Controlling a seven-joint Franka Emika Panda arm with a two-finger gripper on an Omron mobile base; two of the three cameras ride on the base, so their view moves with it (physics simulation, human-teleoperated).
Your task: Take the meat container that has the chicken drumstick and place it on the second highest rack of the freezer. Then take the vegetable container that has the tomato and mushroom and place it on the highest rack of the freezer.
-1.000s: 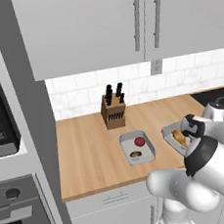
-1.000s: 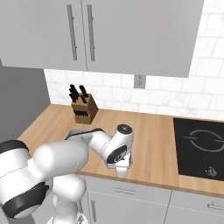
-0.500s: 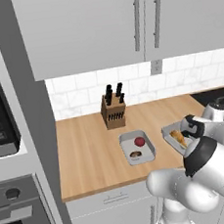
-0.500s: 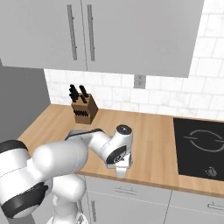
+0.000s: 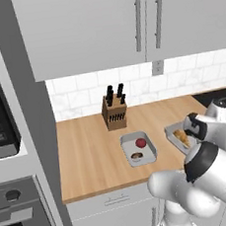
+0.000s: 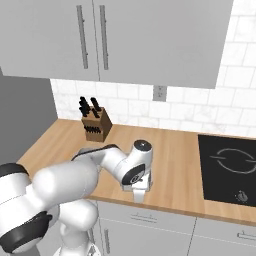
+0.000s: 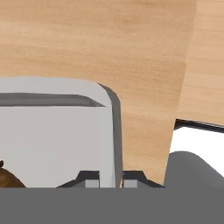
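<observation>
A: What are the jaws (image 7: 110, 177) doing?

B: In the hand view they are sitting pressed nearly together on the rim of the meat tray (image 7: 52, 131), one tip (image 7: 89, 177) inside the wall and the other outside. They are pinching that wall.

A: And the drumstick?

B: A brown bit of the drumstick (image 7: 8, 178) is showing at the lower left of the hand view, lying inside the tray. In the left base view it is lying golden-brown in the tray, close to the hand.

A: Where is the tray resting?

B: It is sitting flat on the wooden countertop (image 5: 89, 147), near the front edge, with the cooktop (image 6: 227, 167) to its right. The arm (image 6: 120, 165) is reaching low over it in the right base view and is hiding it there.

A: The other tray?

B: The vegetable tray (image 5: 138, 149) is lying just left of the meat tray, apart from it. The tomato (image 5: 140, 142) is sitting at its far end and the mushroom (image 5: 136, 156) at its near end.

A: Anything farther back?

B: A knife block (image 5: 114, 115) is standing by the tiled wall, under the grey cupboards (image 5: 90, 23).
</observation>
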